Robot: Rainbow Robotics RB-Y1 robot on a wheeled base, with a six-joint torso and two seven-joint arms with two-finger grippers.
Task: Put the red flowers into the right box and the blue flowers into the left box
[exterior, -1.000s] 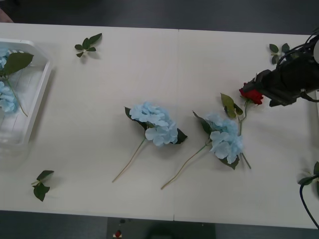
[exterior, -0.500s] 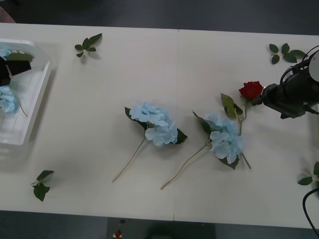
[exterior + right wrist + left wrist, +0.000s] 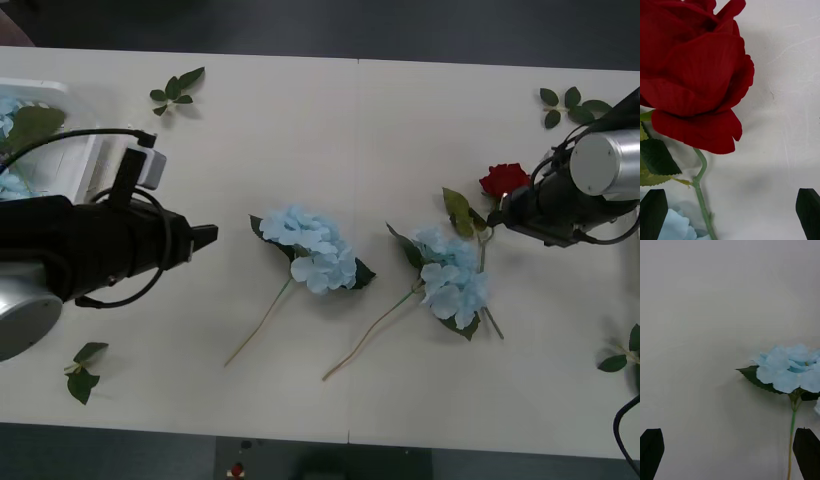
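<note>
The red flower [image 3: 503,180] lies right of centre, its stem running down under a blue flower [image 3: 452,277]. My right gripper [image 3: 503,214] sits just right of that stem, below the head. In the right wrist view it is open [image 3: 730,215], with the rose head [image 3: 692,75] close ahead and black fingertips [image 3: 653,212] apart. Another blue flower [image 3: 312,248] lies mid-table. My left gripper [image 3: 205,237] points at it from the left and is open [image 3: 730,452], the cluster [image 3: 790,367] ahead. The left box [image 3: 88,160] holds blue flowers [image 3: 6,106]. The right box is out of view.
Loose green leaf sprigs lie at the back left [image 3: 175,88], front left [image 3: 82,370], back right [image 3: 570,103] and right edge [image 3: 622,358]. The left arm's black body covers part of the left box. A dark cable [image 3: 622,425] hangs at the front right corner.
My left arm has swung out from the left box over the table toward the middle blue flower. My right gripper has shifted left and lower, closer to the rose's stem.
</note>
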